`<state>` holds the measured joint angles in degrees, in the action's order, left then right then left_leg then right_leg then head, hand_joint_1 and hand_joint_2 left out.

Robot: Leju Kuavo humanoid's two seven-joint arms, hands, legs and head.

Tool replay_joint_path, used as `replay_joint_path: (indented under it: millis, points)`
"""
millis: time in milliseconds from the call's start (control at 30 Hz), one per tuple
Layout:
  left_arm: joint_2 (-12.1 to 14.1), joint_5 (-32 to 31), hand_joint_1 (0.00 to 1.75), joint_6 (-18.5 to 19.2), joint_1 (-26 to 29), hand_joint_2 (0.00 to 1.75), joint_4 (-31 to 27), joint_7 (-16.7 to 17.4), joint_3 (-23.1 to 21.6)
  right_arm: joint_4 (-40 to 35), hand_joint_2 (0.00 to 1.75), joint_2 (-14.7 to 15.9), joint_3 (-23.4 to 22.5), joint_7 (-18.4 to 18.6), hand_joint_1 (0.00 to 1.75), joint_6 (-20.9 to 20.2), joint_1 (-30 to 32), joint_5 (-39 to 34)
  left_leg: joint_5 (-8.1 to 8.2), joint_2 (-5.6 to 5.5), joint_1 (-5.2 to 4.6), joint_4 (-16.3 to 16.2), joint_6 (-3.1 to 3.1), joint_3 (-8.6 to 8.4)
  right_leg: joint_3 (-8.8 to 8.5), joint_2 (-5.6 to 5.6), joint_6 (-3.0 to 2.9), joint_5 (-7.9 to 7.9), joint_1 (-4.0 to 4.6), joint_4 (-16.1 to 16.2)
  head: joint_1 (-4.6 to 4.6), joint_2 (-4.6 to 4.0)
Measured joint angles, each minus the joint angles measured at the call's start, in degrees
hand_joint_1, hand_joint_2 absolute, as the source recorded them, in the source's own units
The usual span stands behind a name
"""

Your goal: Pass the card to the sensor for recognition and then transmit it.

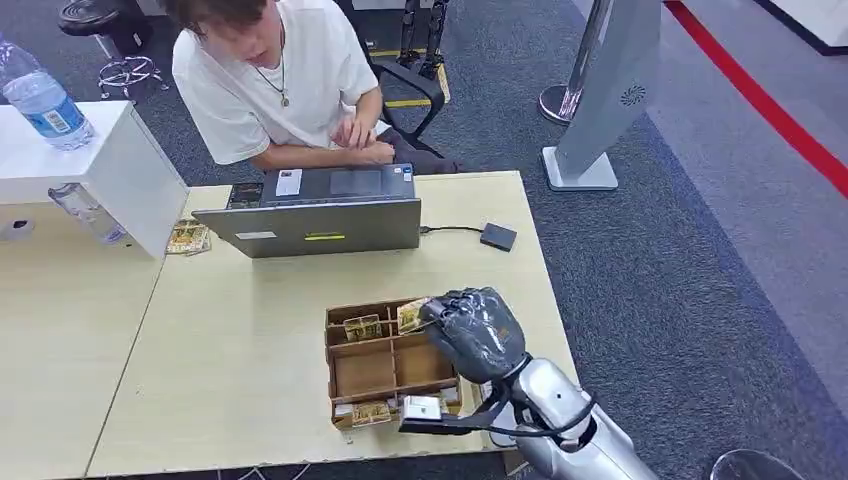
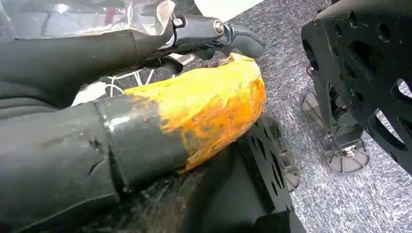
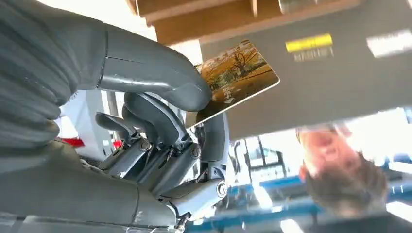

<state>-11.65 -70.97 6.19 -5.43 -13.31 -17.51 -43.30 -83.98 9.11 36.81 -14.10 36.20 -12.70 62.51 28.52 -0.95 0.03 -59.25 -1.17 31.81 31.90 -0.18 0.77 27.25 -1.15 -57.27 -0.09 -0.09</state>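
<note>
Right hand point(image 3: 160, 141) pinches the card point(image 3: 235, 77) — thumb on its face, fingers beneath — over the box point(image 1: 385, 365)

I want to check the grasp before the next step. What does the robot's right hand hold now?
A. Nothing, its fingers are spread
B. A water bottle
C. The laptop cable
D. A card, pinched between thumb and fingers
D: in the right wrist view the right hand pinches a card between its thumb and fingers, above the brown box.
</note>
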Motion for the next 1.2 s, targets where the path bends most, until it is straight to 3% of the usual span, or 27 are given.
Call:
replay_joint_path:
  millis: [200,467,1033,1067,1100,1200]
  points:
    - [0.02,-0.04,0.00,-0.22,0.02,0.00,0.07,-0.02,0.07,-2.14,1.75,-0.66,-1.20,-1.22,1.75,2.19,0.24,-1.55,0.00,0.00,0.00,0.00,0.00,0.00,0.00,0.00,0.00,0.00,0.00,0.00,0.00,0.00]
    - [0.02,-0.20,0.00,-0.61,0.02,0.00,0.13,-0.02,0.11,-2.25,1.75,-4.37,-4.96,-3.15,1.75,3.32,-0.51,-3.41,-0.01,0.00,0.01,0.00,0.01,0.00,-0.01,0.00,0.00,0.00,0.00,-0.02,0.00,0.00]
    - [0.00,-1.22,0.00,-0.24,-0.11,0.00,0.15,-0.33,0.11,4.36,1.75,-9.51,-9.11,-0.35,1.75,2.66,-8.44,-4.52,-0.01,-0.01,0.01,0.00,0.01,0.01,0.00,0.00,-0.01,-0.01,0.00,-0.04,0.00,0.00]
    - [-0.02,-1.29,0.00,-0.20,-0.13,0.00,0.15,-0.35,0.11,5.22,1.75,-9.77,-9.31,-0.16,1.41,2.77,-8.93,-4.02,-0.01,-0.01,0.01,0.00,0.01,0.00,0.00,0.01,-0.01,-0.01,0.00,-0.04,0.00,0.00]
    - [-0.07,-1.33,0.00,-0.20,-0.14,0.00,0.15,-0.35,0.11,5.84,1.75,-9.92,-9.42,0.26,0.00,2.80,-9.29,-3.67,-0.01,-0.01,0.01,0.00,0.01,0.00,0.00,0.00,-0.01,-0.01,0.00,-0.04,0.00,0.00]
    - [-0.11,-1.57,0.00,-0.11,-0.20,0.00,0.15,-0.35,0.11,7.63,1.75,-10.43,-9.70,0.81,0.00,2.77,-10.10,-3.12,-0.02,-0.02,0.01,0.00,0.01,0.00,-0.01,-0.01,-0.01,-0.01,0.00,-0.04,0.00,0.00]
